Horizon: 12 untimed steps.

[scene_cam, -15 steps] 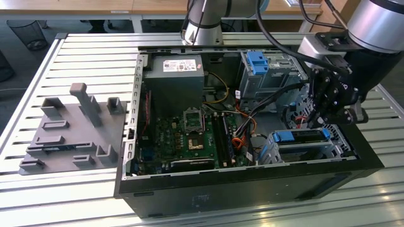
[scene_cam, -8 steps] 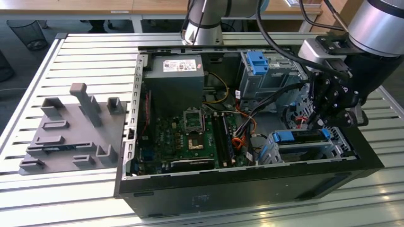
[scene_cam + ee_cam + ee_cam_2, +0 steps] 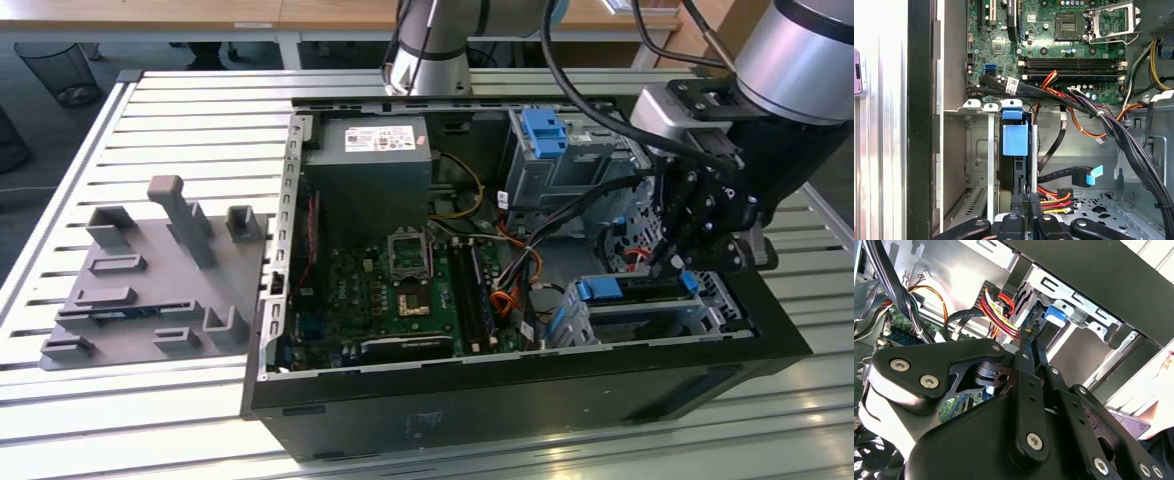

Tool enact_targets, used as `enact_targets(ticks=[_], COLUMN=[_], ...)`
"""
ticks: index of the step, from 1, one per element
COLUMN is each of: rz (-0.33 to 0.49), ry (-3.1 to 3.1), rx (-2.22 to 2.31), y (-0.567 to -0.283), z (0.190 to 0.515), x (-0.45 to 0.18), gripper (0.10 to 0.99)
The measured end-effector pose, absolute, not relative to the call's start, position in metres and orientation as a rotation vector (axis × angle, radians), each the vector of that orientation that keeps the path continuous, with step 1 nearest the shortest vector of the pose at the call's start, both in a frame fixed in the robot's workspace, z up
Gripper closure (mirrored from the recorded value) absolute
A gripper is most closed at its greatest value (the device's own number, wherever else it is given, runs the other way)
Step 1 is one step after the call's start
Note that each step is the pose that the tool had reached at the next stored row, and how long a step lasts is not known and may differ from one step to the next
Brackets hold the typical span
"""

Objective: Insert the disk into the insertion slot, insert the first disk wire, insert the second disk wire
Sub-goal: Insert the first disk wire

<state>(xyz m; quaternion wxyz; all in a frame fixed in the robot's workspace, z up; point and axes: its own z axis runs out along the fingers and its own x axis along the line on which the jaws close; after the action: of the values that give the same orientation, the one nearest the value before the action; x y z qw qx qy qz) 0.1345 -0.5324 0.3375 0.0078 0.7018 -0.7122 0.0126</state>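
Gripper point(image 3: 663, 266) low inside the open black computer case point(image 3: 534, 405), over the insertion slot point(image 3: 577, 318) at the exterior view's right. Fingers point(image 3: 1024, 382) drawn nearly together, pinched on the plug end of a red-and-yellow wire bundle point(image 3: 996, 307), right at the rear edge of the disk point(image 3: 1056, 315).

Disk already housed in the slot. Edge-on in the first wrist view: thin dark slab between two bright metal rails point(image 3: 990, 150), capped by a bright blue carrier point(image 3: 1015, 139) with a square tab at the far end. From the exterior view, same blue as a strip along the top of the cage, silver-grey metal just under it. Slot itself a box of silver sheet metal with a perforated side wall, hardly wider than the disk.

Black flat cable with a pale blue tag point(image 3: 1089, 175) loose beside the slot, plug apart from the disk.

White label point(image 3: 384, 137) on the grey power supply, print too small to read. Small white tag point(image 3: 1012, 86) on a black cable crossing the green motherboard point(image 3: 1054, 30), also illegible. Taller grey bay with a blue latch point(image 3: 545, 128) beyond the slot. Grey fixture plate point(image 3: 147, 280) on the slatted table point(image 3: 120, 420), outside the case at the exterior view's left.
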Motion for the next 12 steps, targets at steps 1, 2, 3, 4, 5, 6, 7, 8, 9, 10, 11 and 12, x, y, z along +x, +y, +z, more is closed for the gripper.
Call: enact_targets(ticks=[1, 2, 3, 4, 5, 6, 7, 8, 9, 10, 11, 12], rz=[0.039, 0.039, 0.039, 0.039, 0.039, 0.039, 0.04, 0.04, 0.041, 0.043, 0.044, 0.046], ry=[-2.227, -2.227, -2.227, -2.227, -2.227, -2.227, -2.227, -2.228, -2.228, -2.229, -2.23, -2.231], rx=[2.194, 2.194, 2.194, 2.195, 2.195, 2.195, 2.195, 2.195, 2.196, 2.196, 2.197, 2.198], y=[-0.5325, -0.5326, -0.5328, -0.533, -0.5336, -0.5342, -0.5345, -0.5346, -0.5346, -0.5346, -0.5347, -0.5347], z=[0.3372, 0.3369, 0.3367, 0.3364, 0.3362, 0.3359, 0.3356, 0.3355, 0.3354, 0.3353, 0.3351, 0.335], x=[0.1345, 0.1344, 0.1345, 0.1345, 0.1345, 0.1345, 0.1345, 0.1344, 0.1344, 0.1341, 0.1337, 0.1336], gripper=[0.922, 0.922, 0.922, 0.922, 0.922, 0.922, 0.922, 0.922, 0.922, 0.922, 0.922, 0.922])
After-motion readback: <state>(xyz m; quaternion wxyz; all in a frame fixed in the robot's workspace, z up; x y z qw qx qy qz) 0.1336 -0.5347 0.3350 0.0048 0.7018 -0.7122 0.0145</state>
